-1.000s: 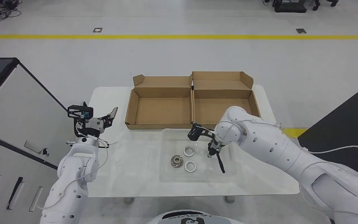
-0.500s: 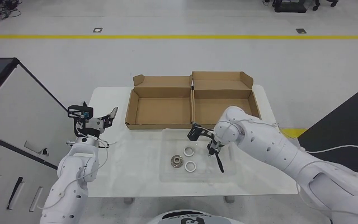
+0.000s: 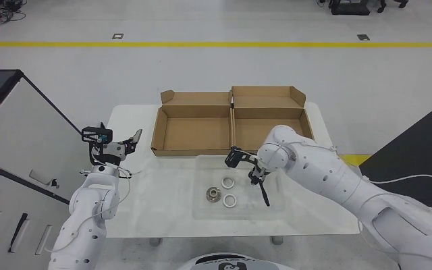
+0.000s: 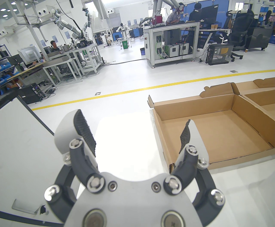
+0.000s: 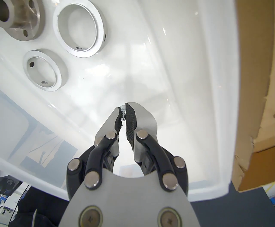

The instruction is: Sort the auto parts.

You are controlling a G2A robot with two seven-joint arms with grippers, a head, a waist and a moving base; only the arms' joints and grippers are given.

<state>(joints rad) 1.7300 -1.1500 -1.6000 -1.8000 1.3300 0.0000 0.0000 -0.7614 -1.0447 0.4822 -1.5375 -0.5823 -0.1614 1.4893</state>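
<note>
My right gripper (image 5: 123,106) hangs over the white tray (image 5: 193,86), shut on a small threaded screw (image 5: 122,113) held at its fingertips. In the tray beside it lie a metal flange hub (image 5: 19,19), a large aluminium ring (image 5: 79,28) and a smaller ring (image 5: 45,73). From above, the right gripper (image 3: 256,179) is right of the two rings (image 3: 229,182) (image 3: 230,200) and the hub (image 3: 214,195). My left gripper (image 4: 133,117) is open and holds nothing, raised near the table's left edge (image 3: 128,145).
Two open cardboard boxes stand side by side behind the tray, the left box (image 3: 192,135) and the right box (image 3: 270,131), both bare inside. The left box (image 4: 214,133) lies just to the right of my left gripper. A white board (image 3: 34,135) leans left of the table.
My right gripper has shifted slightly toward the boxes with the screw in it. The left arm has not moved.
</note>
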